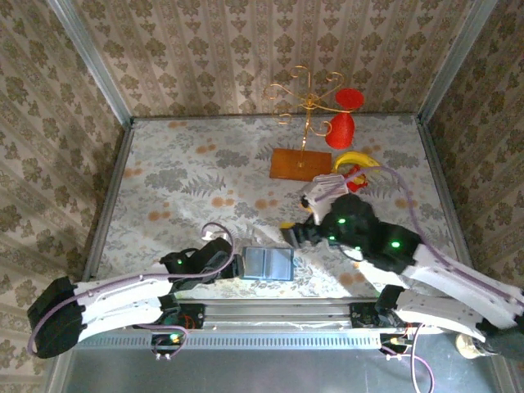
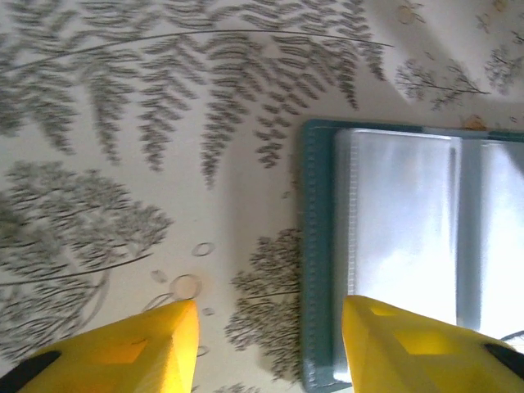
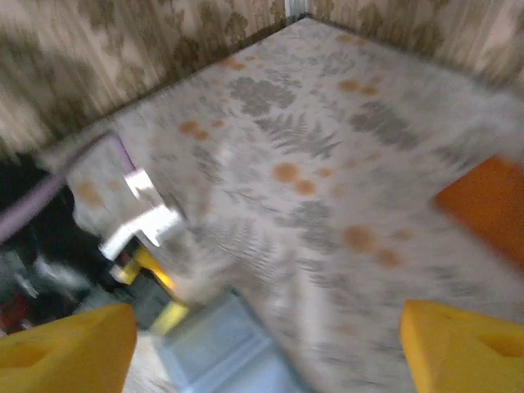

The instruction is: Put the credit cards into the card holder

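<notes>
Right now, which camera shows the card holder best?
Left wrist: the card holder lies open, sharp and close, clear sleeves visible. Top external shows it small, between the arms; right wrist, a blurred corner.

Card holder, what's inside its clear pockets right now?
The card holder lies open, showing pale, shiny clear pockets; glare hides whether any card sits inside. One yellow finger of the left gripper covers its lower part.

**Robot test cell in a laboratory, dressed like a domestic room.** 2 arms, the left arm (image 1: 123,293) and the right arm (image 1: 458,274), are bolted to a metal rail (image 1: 270,311) at the table's near edge, with cables (image 1: 214,224) trailing. Aluminium posts (image 1: 93,65) frame panels of damask wallpaper (image 1: 229,49); a fern-print cloth (image 1: 180,176) covers the table, bearing a gold wire stand (image 1: 309,102).
</notes>
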